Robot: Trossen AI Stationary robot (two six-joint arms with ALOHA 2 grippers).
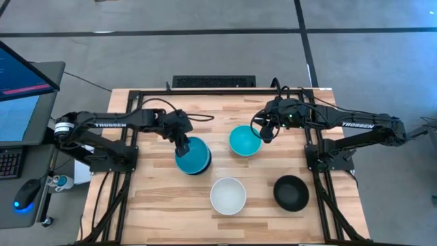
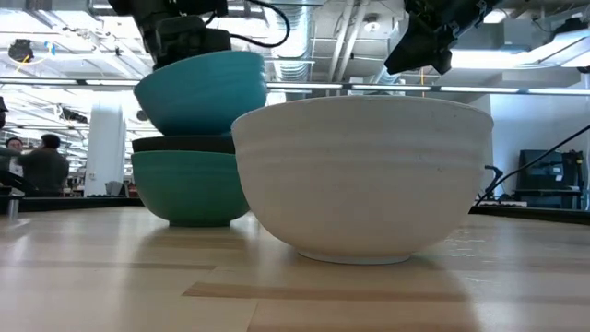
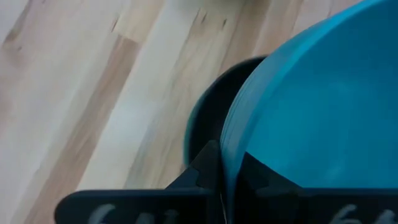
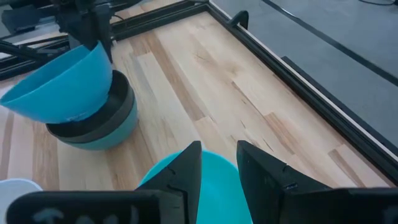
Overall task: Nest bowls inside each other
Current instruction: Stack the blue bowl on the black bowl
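My left gripper is shut on the blue bowl and holds it tilted over a stack. In that stack a black bowl sits inside the dark teal bowl, which stands on the table. My right gripper is open over the right rim of the cyan bowl. In the right wrist view one finger is over the cyan bowl's inside and the other is outside it. The white bowl and a second black bowl stand alone near the front edge. My left gripper pinches the blue bowl's rim, one finger inside the bowl and one outside, coming from above. The bowl is tilted, its bottom low over the black bowl. I cannot tell whether the two touch.
A black frame runs round the table's far edge and sides. Bare wood lies between the stack and the white bowl, and at the table's front left. Beyond the left edge are a monitor, a keyboard and a mouse. People show far off in the room.
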